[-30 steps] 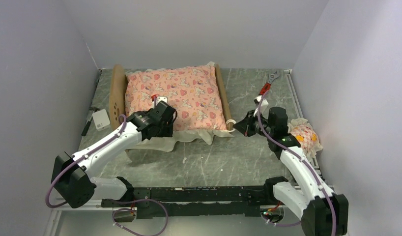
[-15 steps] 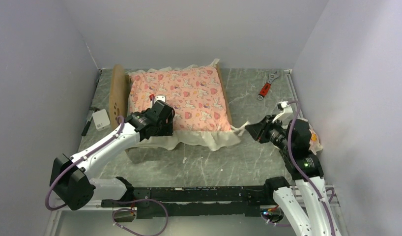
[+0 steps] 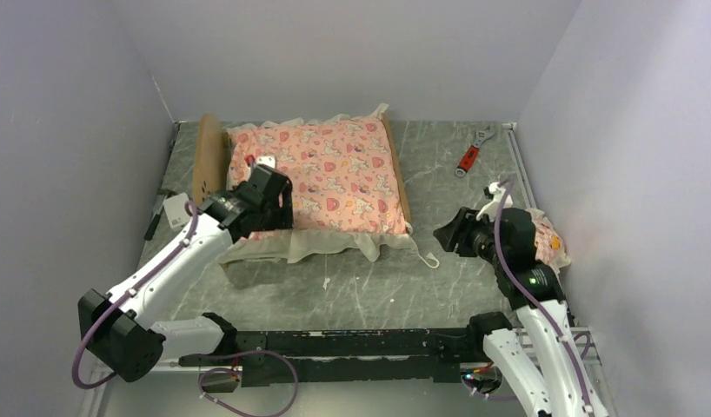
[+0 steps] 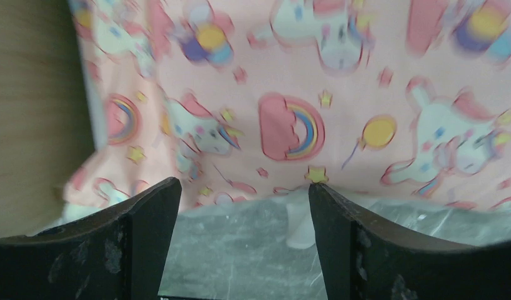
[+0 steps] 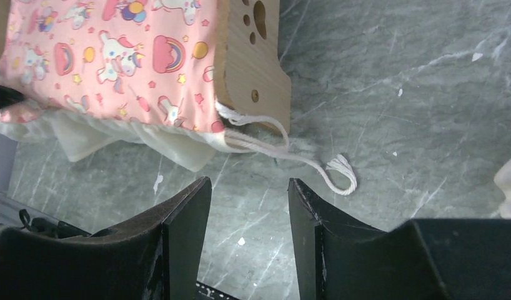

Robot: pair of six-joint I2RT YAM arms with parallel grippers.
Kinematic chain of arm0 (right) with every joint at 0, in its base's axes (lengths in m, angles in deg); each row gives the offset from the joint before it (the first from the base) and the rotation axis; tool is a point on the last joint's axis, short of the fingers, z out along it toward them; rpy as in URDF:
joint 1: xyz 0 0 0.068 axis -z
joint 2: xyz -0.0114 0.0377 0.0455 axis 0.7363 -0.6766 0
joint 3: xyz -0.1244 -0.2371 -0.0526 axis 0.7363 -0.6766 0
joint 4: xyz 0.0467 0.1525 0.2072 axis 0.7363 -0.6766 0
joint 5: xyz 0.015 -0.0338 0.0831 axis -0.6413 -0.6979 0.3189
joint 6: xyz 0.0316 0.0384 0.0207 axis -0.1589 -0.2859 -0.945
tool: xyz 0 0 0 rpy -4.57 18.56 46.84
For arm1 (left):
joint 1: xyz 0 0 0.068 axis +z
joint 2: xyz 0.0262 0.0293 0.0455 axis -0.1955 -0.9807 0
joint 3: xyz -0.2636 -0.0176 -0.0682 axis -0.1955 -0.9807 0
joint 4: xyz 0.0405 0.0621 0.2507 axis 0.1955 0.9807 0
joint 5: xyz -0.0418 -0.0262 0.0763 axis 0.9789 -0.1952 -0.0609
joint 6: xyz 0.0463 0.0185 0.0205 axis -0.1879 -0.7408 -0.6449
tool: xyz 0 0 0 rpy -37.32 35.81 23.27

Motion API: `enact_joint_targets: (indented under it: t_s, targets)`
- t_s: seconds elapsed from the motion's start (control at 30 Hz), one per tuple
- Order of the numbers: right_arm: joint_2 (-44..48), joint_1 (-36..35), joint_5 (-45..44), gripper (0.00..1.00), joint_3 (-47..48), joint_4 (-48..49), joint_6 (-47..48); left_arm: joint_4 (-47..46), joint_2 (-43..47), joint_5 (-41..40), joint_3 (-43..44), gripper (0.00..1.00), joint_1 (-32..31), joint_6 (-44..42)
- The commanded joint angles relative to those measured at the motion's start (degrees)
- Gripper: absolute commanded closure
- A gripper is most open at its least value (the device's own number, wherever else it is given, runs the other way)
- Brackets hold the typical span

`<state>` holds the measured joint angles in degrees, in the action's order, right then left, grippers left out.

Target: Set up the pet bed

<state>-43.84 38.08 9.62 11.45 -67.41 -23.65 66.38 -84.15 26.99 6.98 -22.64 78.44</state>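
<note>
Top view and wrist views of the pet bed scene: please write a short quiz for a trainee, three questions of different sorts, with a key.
1. True or false: the right gripper holds the white cord.
2. Which tool lies on the table, far from the arms, on the right side? A: a wrench. B: a hammer. C: scissors.
3. Which gripper is over the pink mattress on the pet bed?

Key: 1 false, its jaws are open and empty, and the cord lies on the table. 2 A. 3 the left gripper.
</note>
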Motion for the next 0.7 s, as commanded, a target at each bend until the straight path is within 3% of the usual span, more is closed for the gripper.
enact_joint_targets:
  t_s: [0.0,0.23,0.43,0.67]
  targets:
    - [-4.1,0.0,1.4,0.47,-1.6,12.4,0.8,2.0,0.9,-0.8,11.4,0.19,4.6,-4.8]
    - [-8.6,0.0,1.6,0.45,-1.4,17.9,1.6,-3.3,-9.3,-1.9,22.6,0.16,13.3,-11.0]
    - [-7.4,-0.5,4.5,0.45,-4.4,21.8,0.7,-10.9,-22.8,-3.9,30.5,0.20,20.0,-14.1]
    - [-6.8,-0.8,6.8,0.45,-6.7,23.4,1.2,-19.0,-35.2,-6.4,36.6,0.28,23.6,-19.4]
